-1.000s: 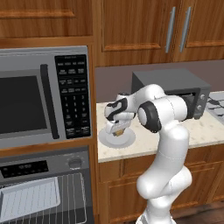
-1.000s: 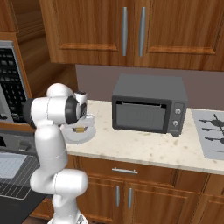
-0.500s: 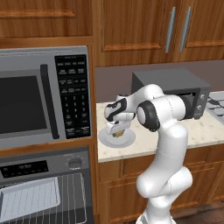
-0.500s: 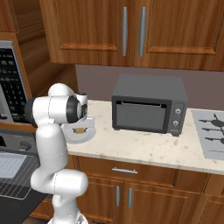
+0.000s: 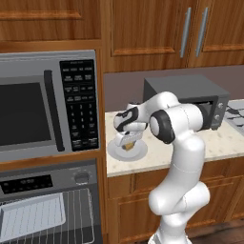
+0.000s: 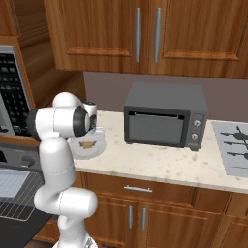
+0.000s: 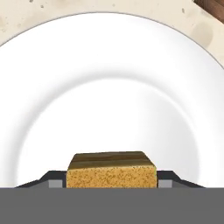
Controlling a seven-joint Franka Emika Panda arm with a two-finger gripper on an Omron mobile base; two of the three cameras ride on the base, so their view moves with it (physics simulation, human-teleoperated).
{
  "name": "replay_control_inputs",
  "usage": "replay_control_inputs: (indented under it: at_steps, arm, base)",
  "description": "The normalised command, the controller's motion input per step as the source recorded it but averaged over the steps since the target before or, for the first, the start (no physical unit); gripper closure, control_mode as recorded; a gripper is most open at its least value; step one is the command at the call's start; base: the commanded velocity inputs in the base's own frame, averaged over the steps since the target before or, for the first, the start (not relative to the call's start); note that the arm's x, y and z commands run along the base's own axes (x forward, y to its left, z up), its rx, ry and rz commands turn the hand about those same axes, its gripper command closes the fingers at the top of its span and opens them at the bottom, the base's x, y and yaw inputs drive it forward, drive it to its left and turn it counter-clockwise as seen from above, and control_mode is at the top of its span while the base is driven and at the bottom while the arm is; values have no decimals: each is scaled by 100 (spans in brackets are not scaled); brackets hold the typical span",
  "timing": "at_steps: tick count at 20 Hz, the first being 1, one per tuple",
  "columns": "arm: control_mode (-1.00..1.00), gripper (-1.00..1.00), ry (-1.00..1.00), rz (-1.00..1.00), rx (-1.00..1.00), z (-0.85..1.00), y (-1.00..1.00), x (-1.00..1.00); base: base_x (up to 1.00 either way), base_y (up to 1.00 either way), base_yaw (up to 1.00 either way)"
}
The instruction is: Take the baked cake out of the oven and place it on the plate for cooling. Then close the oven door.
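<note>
Over the plate [image 7: 112, 78] — cake [image 7: 111, 170] level, long axis spanning the fingers [image 7: 51, 180].

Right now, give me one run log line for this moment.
step: placing cake | gripper: straddling cake over plate, grip unclear | oven door: open | next: retract, close door

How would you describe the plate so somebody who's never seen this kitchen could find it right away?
Start at the speckled beige counter between the microwave and the dark toaster oven. The plate sits at the counter's left end, near the microwave, under the pincer. It is round, shallow and white, with a tiny golden-brown cake on it.
</note>
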Motion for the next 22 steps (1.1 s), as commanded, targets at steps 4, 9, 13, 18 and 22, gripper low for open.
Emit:
replay_control_inputs:
  at_steps: [4, 9, 13, 18, 22]
  arm:
    - [-100, -100, 0, 0, 0, 12, 0, -10]
    - [-100, -100, 0, 0, 0, 23, -1, -6]
    - [-100, -100, 1, 0, 0, 31, -9, -22]
    - [-100, -100, 0, 0, 0, 26, -18, -37]
    - [-100, -100, 0, 0, 0, 28, -14, -48]
  base:
    - [0, 0, 0]
    - [0, 0, 0]
    - [0, 0, 0]
    - [0, 0, 0]
    - [0, 0, 0]
